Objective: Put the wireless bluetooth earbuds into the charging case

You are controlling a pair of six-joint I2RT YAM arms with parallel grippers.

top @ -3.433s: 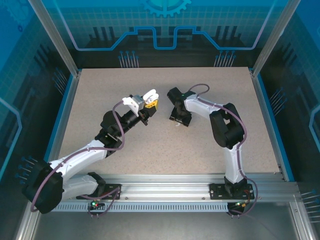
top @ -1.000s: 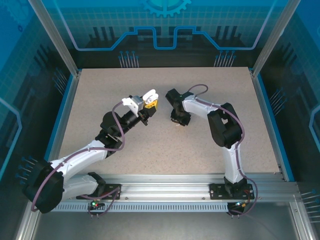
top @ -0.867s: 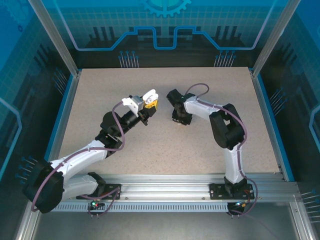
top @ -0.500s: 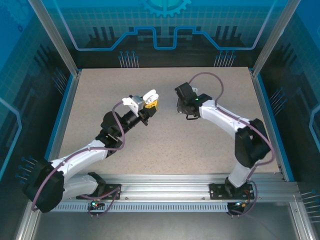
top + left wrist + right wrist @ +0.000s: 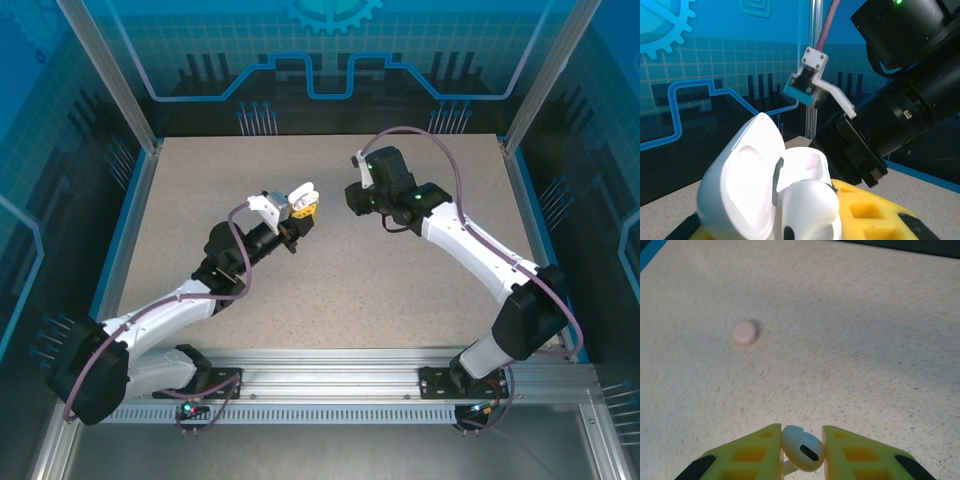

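Note:
My left gripper [image 5: 300,205] is shut on the white charging case [image 5: 299,191] and holds it above the table. In the left wrist view the case [image 5: 747,185] stands open, lid to the left. A glossy white earbud [image 5: 807,210] sits in its near side, beside one yellow finger [image 5: 875,212]. My right gripper [image 5: 355,203] hangs in the air just right of the case. Its yellow fingers are shut on a second white earbud [image 5: 802,447], held off the table.
A small round pinkish piece [image 5: 745,332] lies on the speckled tabletop [image 5: 330,290] below the right gripper. Blue rails and aluminium posts edge the table. The right arm's black wrist [image 5: 900,115] looms close to the case.
The right arm has risen off the table and stretched out, carrying the white earbud up and back to a spot beside the case. The left arm has barely moved.

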